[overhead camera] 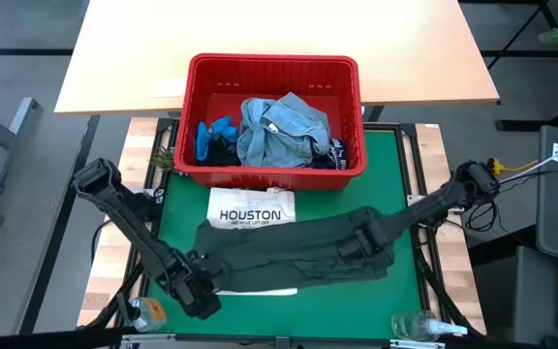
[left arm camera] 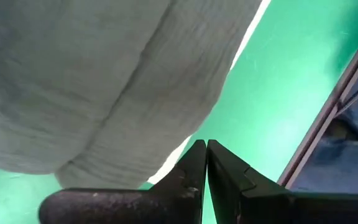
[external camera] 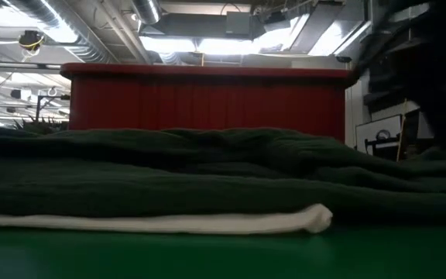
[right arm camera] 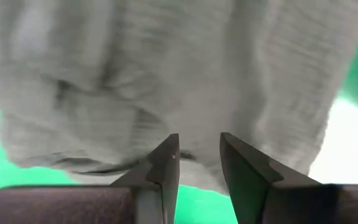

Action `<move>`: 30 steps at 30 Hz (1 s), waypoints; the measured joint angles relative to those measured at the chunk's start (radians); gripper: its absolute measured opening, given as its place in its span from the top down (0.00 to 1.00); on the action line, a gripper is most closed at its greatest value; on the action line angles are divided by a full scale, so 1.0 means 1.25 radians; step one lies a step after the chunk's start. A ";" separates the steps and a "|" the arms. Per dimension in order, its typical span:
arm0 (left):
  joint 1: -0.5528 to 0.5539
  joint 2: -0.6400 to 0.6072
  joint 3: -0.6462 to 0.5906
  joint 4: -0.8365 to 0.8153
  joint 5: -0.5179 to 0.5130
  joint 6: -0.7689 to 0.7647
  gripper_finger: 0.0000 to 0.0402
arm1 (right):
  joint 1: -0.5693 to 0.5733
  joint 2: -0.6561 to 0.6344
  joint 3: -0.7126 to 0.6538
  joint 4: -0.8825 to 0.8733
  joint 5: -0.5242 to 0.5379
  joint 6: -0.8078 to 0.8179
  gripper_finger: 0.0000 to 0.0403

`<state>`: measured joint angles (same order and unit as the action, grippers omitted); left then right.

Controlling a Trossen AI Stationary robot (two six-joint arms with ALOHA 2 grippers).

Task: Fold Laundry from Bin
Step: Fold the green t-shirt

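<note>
High view: dark green garment [overhead camera: 298,247] sprawled limp on the table [overhead camera: 395,155] before the bin [overhead camera: 274,68], best pinched at hems; left gripper [overhead camera: 200,294] closed, empty; right gripper [overhead camera: 356,244] half-parted over folds.

A pale, light-wood rectangular tabletop [overhead camera: 279,48] stood beyond the green mat [overhead camera: 410,281] of the work surface, which rested on a wooden butcher-block table [overhead camera: 105,262] with a dark metal frame. Grey floor [overhead camera: 13,145] lay to either side. In the low view, silver round ventilation ducts [external camera: 76,35] ran across an open ceiling, with a bright white light panel [external camera: 200,45] glowing between them. A framed white board [external camera: 384,132] leaned at the right.
</note>
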<state>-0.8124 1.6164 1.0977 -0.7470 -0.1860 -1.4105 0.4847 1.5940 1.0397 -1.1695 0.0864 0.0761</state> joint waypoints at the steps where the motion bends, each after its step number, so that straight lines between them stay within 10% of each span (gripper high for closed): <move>1: -0.007 0.007 0.000 0.000 -0.004 -0.008 0.97 | 0.021 0.000 0.000 0.001 0.000 0.019 0.71; 11: -0.023 0.096 0.000 -0.003 -0.012 -0.044 0.97 | 0.178 0.000 -0.001 0.124 0.031 0.125 0.71; 30: -0.037 0.128 0.000 -0.093 0.046 -0.043 0.97 | 0.183 0.083 -0.001 0.203 0.010 0.161 0.71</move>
<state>-0.8591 1.7767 1.0977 -0.8632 -0.1279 -1.4647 0.7132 1.6980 1.0382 -0.9157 0.0985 0.2771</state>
